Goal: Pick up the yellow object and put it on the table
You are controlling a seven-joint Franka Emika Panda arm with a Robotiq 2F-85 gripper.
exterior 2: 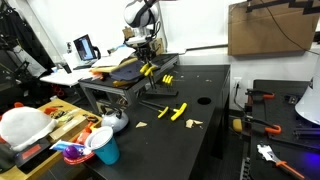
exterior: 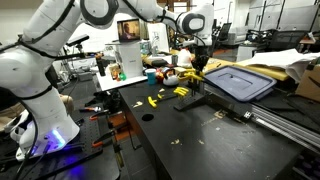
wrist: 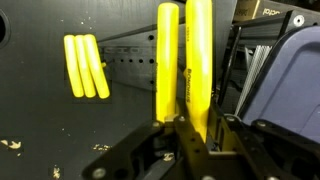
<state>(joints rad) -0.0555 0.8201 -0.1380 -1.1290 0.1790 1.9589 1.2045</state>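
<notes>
Yellow object (wrist: 200, 60) pinched in closed gripper (wrist: 182, 125), 3 yellow sticks (wrist: 85, 65) on black table (wrist: 40, 130)

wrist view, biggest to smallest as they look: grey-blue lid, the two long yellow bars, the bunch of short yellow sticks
1. grey-blue lid, though cut off by the frame
2. long yellow bars, the pair alike; nearness to the camera makes their size unsure
3. short yellow sticks
</notes>
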